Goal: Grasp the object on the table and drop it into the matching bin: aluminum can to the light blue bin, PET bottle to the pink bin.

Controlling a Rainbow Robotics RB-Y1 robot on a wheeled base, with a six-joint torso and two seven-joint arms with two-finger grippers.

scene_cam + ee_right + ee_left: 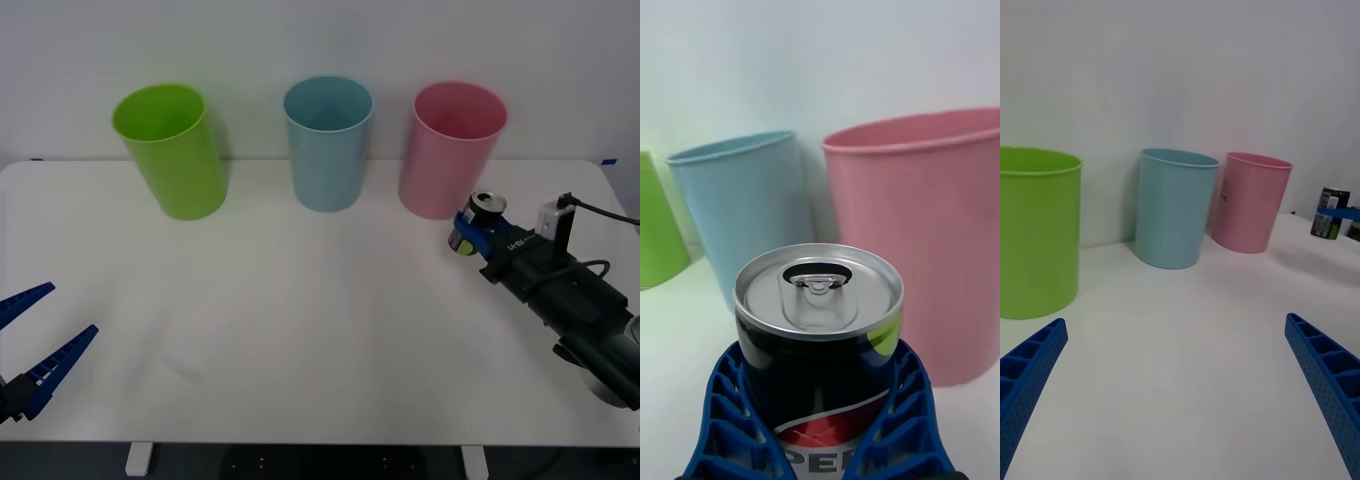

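On the white table (300, 330), right fingers (722, 420) clasp the can (478, 222) beside the pink bin (450, 150).

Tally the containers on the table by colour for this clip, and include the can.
Lime green bin: 1
Light blue bin: 1
Pink bin: 1
Black aluminum can, gripped in the right hand: 1
Total: 4

Lime green bin (172, 150): tall round plastic cup, wider at rim, upright, upper left of the front view. White wall (320, 40): plain, across the frame's top behind it.
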